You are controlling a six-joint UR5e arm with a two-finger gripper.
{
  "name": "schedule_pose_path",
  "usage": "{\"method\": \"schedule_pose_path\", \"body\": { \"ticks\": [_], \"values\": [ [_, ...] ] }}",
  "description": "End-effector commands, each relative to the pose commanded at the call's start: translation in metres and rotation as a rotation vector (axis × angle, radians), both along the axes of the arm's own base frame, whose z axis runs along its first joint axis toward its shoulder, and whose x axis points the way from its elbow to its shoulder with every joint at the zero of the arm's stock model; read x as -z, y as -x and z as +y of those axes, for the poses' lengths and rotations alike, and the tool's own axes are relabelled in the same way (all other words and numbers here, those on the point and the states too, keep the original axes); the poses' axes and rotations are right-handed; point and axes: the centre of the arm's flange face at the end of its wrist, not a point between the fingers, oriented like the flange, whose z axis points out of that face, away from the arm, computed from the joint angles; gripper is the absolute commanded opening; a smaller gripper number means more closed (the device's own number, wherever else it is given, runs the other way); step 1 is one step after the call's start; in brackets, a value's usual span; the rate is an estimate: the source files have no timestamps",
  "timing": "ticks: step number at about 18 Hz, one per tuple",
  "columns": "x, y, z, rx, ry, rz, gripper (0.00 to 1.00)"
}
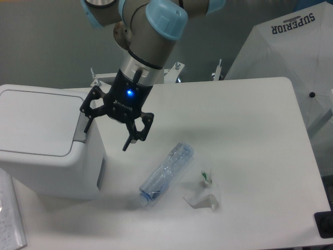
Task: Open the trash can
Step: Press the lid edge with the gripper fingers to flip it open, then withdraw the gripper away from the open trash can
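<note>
One trash can (44, 143), one clear plastic bottle (165, 174) and one crumpled scrap of clear wrapper (204, 194) sat on the white table (250, 135). The can — a boxy white bin with rounded corners, its flat lid down and a grey tab (79, 132) on the rim — stood at the table's left edge. Beside that tab hung the gripper (107, 134), fingers spread wide, holding nothing.
</note>
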Motion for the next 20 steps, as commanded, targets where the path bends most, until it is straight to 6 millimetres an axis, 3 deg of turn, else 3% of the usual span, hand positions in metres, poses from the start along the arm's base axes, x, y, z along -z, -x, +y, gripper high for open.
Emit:
{"method": "schedule_pose_path", "body": {
  "ticks": [12, 16, 20],
  "values": [
    [0.002, 0.000, 0.000, -0.001, 0.003, -0.004, 1.00],
    [-0.007, 0.001, 0.001, -0.002, -0.010, 0.007, 1.00],
    [-0.015, 0.017, -0.003, -0.017, -0.023, 0.028, 1.00]
  ]
}}
